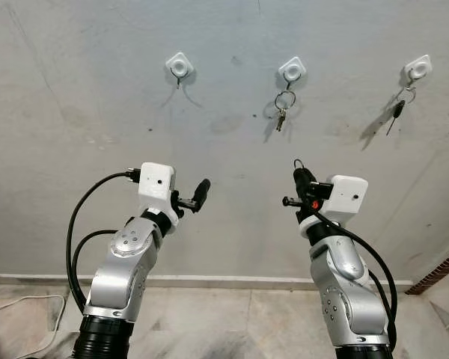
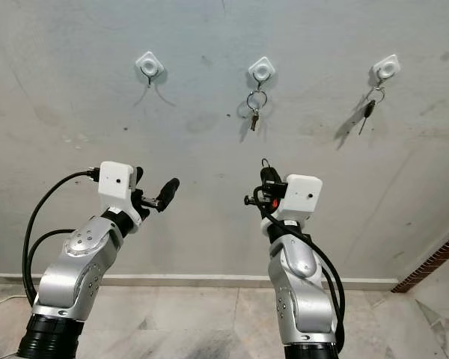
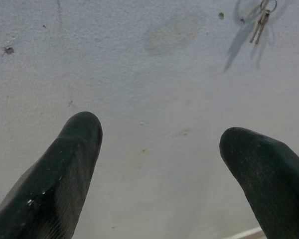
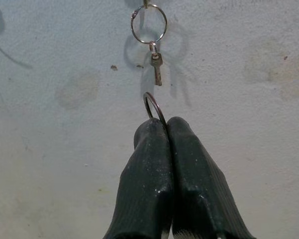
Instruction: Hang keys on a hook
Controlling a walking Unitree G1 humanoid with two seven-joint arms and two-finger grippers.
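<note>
Right claw (image 4: 162,130): fingers pressed together on key ring (image 4: 154,105) | empty hook (image 1: 179,67) up-left on wall, nearer left arm | left claw (image 3: 159,144): spread wide, holding nothing.

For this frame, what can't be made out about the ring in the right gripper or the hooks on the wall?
- Key ring in the right gripper: only its upper arc shows; the fingers hide any keys in the right wrist view.
- Left hook: too small in the eye views to tell its shape.
- Right hook's key: small, merged with its shadow.
</note>
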